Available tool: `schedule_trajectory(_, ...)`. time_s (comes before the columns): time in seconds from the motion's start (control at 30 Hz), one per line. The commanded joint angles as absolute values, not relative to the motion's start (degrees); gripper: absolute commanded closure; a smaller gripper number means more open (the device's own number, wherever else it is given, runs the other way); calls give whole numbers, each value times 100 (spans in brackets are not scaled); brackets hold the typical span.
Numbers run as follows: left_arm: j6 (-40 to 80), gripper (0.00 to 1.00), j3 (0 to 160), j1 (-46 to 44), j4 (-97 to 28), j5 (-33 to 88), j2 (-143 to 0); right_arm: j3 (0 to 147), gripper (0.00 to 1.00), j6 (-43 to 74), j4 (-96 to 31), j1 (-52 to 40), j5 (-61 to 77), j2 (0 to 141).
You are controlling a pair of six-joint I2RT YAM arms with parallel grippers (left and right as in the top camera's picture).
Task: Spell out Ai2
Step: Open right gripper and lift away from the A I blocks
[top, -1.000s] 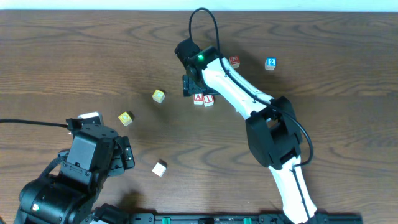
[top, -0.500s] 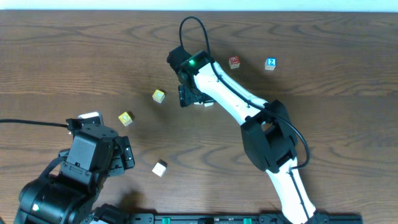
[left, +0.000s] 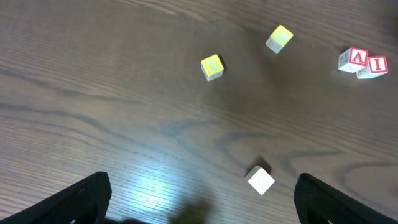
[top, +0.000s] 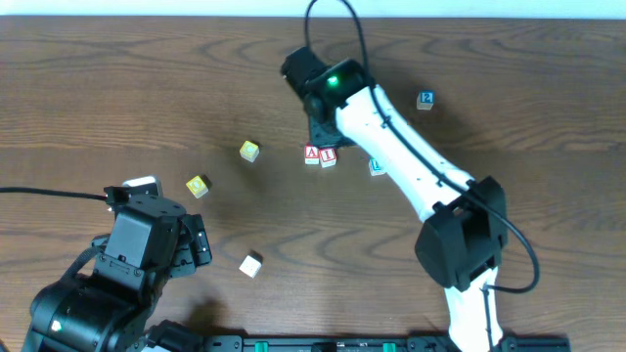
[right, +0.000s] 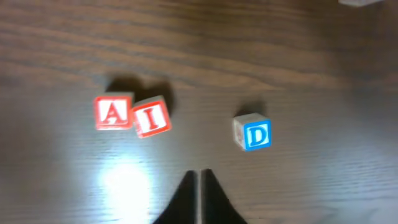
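You see a dark brown wooden tabletop with wavy lines in the wood. Past the tabletop's far edge you see a thin pale strip. Light makes a bright shiny patch on the tabletop, so the wood looks glossy there.

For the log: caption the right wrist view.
A cube beside I cube, D cube apart; shut right end effector hovers empty.

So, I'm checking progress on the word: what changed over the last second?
The right gripper drew back from the A cube and I cube, and its jaws closed on nothing. A and I stayed side by side; the 2 cube and the open left gripper stayed put.
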State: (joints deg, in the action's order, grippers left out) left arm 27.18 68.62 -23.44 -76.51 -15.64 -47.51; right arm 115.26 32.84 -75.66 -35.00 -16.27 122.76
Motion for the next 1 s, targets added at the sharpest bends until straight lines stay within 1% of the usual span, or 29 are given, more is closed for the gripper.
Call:
schedule_trajectory(0.0, 2700, 5, 6855, -2327, -7664, -1693, -4751, 11384, 99, 3208, -7518, -3363, -1608, 12300)
schedule_trajectory(0.1, 2700, 5, 6855, -2327, -7662, -1695, -4751, 11085, 98, 2744, -7201, -3205, -1260, 12300)
schedule_trajectory(0.17, 2700, 5, 6855, -2327, -7658, -1697, -4751, 10742, 98, 2709, -6904, -3052, -755, 12300)
schedule_trajectory(0.3, 2700, 5, 6855, -2327, -7658, -1695, -4751, 10239, 98, 2493, -6383, -2930, -231, 12300)
schedule_trajectory(0.53, 2705, 5, 6855, -2327, -7655, -1693, -4751, 9524, 99, 2471, -5835, -2965, -207, 12300)
schedule_trajectory(0.97, 2705, 5, 6855, -2327, -7640, -1693, -4751, 8984, 98, 2349, -5192, -2978, 12, 12300)
